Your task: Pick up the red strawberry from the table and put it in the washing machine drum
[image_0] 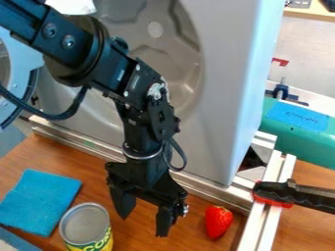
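Observation:
The black gripper hangs over the wooden table at the lower middle, its two fingers spread apart with nothing between them. To its left stands an upright can with a grey lid and a yellow and green label. A red strawberry lies on the table to the gripper's right, apart from it. Farther left, a blue folded cloth is spread flat beside the can.
Behind the arm rises a large grey-white appliance panel. Metal rails border the work surface at the back and right. A black and red clamp grips the right rail, near a teal object.

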Tool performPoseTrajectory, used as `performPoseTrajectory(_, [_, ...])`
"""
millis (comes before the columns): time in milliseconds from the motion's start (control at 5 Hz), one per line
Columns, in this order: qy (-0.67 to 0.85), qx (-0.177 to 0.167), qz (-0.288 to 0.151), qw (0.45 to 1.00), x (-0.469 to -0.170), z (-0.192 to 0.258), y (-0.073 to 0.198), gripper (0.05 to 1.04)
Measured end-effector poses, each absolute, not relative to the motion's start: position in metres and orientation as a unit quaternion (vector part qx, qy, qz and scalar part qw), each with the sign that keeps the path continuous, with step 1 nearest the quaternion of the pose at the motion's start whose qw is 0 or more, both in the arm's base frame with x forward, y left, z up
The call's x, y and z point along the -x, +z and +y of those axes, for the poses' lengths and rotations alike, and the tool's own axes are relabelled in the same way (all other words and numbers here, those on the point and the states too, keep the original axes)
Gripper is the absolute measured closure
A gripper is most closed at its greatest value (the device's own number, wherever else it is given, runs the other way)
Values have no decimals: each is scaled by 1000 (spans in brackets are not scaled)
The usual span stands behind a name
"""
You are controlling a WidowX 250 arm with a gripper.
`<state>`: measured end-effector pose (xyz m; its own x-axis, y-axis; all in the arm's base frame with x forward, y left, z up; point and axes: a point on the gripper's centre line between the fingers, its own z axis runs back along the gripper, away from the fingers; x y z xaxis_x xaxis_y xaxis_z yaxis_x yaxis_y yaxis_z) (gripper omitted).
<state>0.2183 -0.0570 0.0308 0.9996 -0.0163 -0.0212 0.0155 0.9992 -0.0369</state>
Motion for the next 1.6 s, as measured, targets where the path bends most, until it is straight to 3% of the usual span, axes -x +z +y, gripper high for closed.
performPoseTrajectory(200, [-8,16,18,1000,-216,-56,26,81])
performPoseTrajectory(400, [-16,11,-55,998,-232,-54,12,81])
performPoseTrajectory(600, [-18,6,-68,998,-236,-69,-4,81])
performPoseTrajectory(800, [-23,24,-82,996,-245,-79,-13,81])
performPoseTrajectory(1600, [-46,47,-55,996,-280,-110,-54,81])
